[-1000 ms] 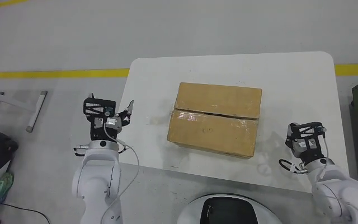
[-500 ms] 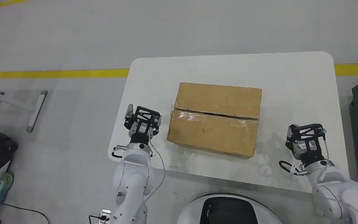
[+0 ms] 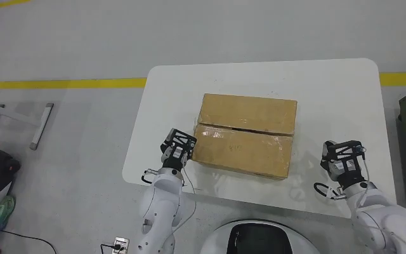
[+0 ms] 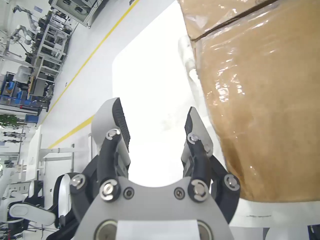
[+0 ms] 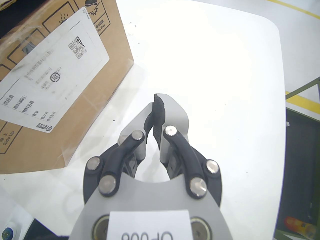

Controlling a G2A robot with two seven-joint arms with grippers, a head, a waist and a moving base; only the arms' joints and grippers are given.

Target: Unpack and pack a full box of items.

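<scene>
Facing a closed cardboard box near the middle of the white table, both top flaps down along a dark seam, with glossy clear tape wrapped over the near flap. Finding the left gripper just beside the box's left end wall, near its front corner, jaws spread apart and holding nothing. Finding the right gripper near the box's right end without touching it, off the face carrying the white shipping label, pads pressed together on nothing.

Judging the opening step as not yet begun. Risks shoving the box across the smooth table by pressing sideways into the wall with nothing bracing the far end. Risks slipping off the tape, slick as it looks, on any pinch at a flap edge. Risks missing the narrow seam and denting the flap, or crushing whatever lies packed beneath. Risks catching only tape film and tearing a strip instead of lifting cardboard. Cannot tell whether the tape bridges the seam or is cut there; if bridged, likely to lift the whole box rather than one flap. Needs the right gripper parted before serving as a second hold.
</scene>
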